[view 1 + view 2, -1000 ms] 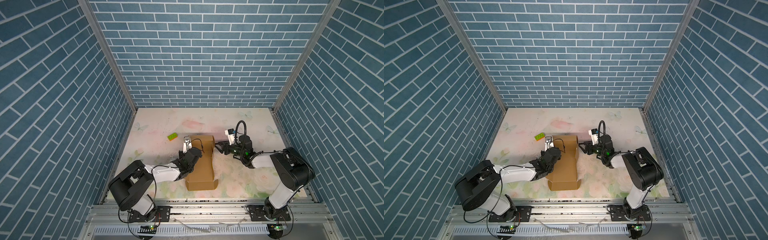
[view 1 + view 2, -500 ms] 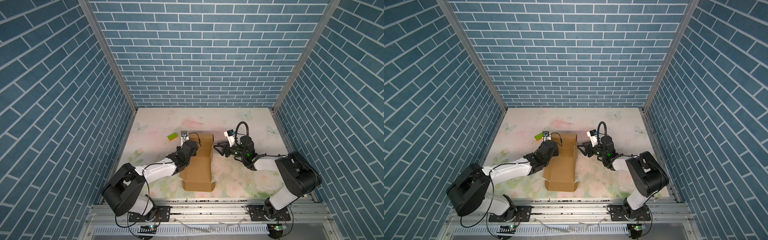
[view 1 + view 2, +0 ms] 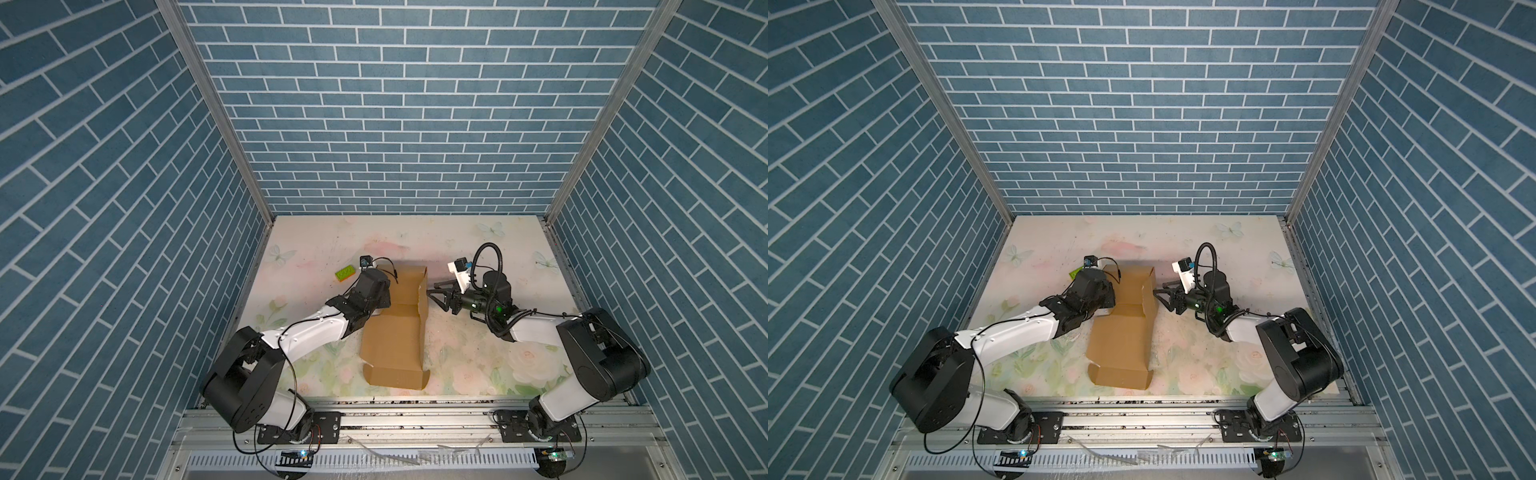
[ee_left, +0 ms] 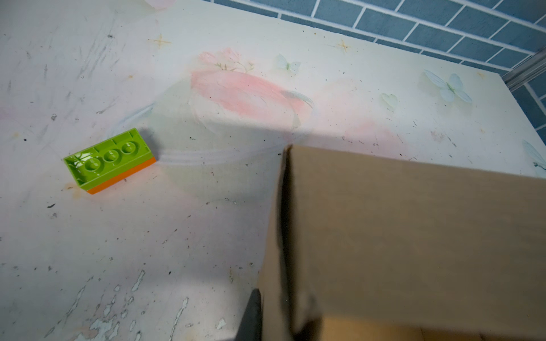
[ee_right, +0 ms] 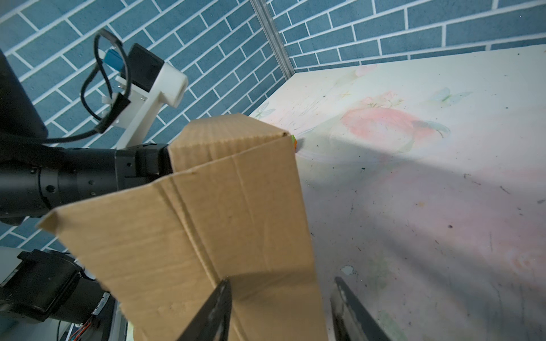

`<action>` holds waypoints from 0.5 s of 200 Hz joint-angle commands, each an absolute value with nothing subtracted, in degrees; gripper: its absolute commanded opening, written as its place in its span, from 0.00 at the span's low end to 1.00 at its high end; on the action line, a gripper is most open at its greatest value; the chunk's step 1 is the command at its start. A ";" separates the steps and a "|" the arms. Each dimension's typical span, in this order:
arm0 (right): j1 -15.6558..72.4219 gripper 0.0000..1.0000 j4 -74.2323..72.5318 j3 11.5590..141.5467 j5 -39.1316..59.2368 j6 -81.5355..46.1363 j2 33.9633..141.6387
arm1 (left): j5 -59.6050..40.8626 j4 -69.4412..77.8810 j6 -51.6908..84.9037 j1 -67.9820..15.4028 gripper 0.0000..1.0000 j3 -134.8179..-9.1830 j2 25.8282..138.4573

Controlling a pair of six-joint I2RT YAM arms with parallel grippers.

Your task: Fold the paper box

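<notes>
Starting with the paper box [image 3: 395, 332]: where did it lie? (Mia)

It lay in the middle of the table [image 3: 478, 245], its long side running from the front edge toward the back wall. The near part lay flat and open. The far part stood folded up into walls. (Tom)

And the left gripper? (Mia)

The left gripper [image 5: 153, 165] reached in at the far left wall of the box and was clamped tight on that cardboard. In its own wrist view one dark finger [image 4: 252, 310] lay against the outside of the wall. (Tom)

What about the right one? (Mia)

The right gripper [image 5: 282, 282] was spread apart and held nothing. Its tips were just beside the raised right wall of the box. One finger [image 5: 218, 307] showed in front of the cardboard and the other over bare table. I could not tell whether either one touched the wall. (Tom)

Was anything else on the table? (Mia)

A green brick [image 3: 345, 273] lay near the box's far left corner, apart from it and just beyond the left arm's wrist. Blue brick-patterned walls [image 3: 395, 124] closed in the left, right and back sides. (Tom)
</notes>
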State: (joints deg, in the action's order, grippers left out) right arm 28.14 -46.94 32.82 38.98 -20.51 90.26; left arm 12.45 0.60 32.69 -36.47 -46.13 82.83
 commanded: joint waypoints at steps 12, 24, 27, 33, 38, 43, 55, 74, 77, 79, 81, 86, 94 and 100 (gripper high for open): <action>29.00 0.55 -47.52 32.98 41.76 -18.04 88.33 | 6.08 -2.44 33.66 -35.12 0.11 -50.25 83.05; 28.99 0.55 -47.29 33.31 42.05 -18.07 88.18 | 4.23 -3.32 33.80 -34.50 0.11 -51.18 83.39; 29.00 0.55 -47.24 33.32 42.08 -18.02 88.09 | 3.70 -3.49 33.89 -34.31 0.11 -51.32 83.47; 28.98 0.55 -47.22 33.52 42.24 -18.02 88.09 | 2.79 -3.74 33.93 -33.90 0.11 -51.64 83.66; 28.97 0.55 -47.15 33.63 42.28 -18.10 87.99 | 2.18 -4.08 34.16 -33.59 0.11 -51.96 83.80; 28.98 0.55 -47.18 33.70 42.28 -18.11 87.90 | 1.52 -4.43 34.31 -33.31 0.11 -52.23 83.92; 29.00 0.55 -47.02 33.76 42.52 -18.13 87.44 | 0.09 -5.27 34.61 -32.50 0.11 -52.89 84.35; 29.08 0.55 -46.24 33.82 42.46 -17.85 86.63 | -1.30 -6.55 34.61 -31.67 0.11 -54.10 84.70; 29.09 0.54 -46.03 33.84 42.41 -17.77 86.54 | -1.39 -6.77 34.62 -31.58 0.11 -54.25 84.73; 29.03 0.55 -45.98 33.88 42.46 -17.65 86.43 | -1.47 -6.99 34.52 -31.60 0.11 -54.41 84.84; 29.08 0.55 -45.91 33.87 42.45 -17.66 86.32 | -1.49 -7.20 34.45 -31.52 0.11 -54.58 84.86; 29.16 0.55 -45.67 33.87 42.50 -17.54 86.18 | -1.66 -7.64 34.30 -31.39 0.11 -54.93 85.03; 29.29 0.55 -45.40 33.93 42.45 -17.34 85.79 | -1.91 -8.43 34.06 -31.17 0.11 -55.65 85.38; 29.47 0.55 -44.98 34.02 42.32 -17.04 85.62 | -2.16 -8.94 34.05 -31.12 0.11 -56.11 85.65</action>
State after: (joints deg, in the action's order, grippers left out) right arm 28.51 -46.28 32.84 40.77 -20.43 87.53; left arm 1.13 -6.83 33.69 -31.62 -53.10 84.73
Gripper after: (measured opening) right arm 0.546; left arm 0.113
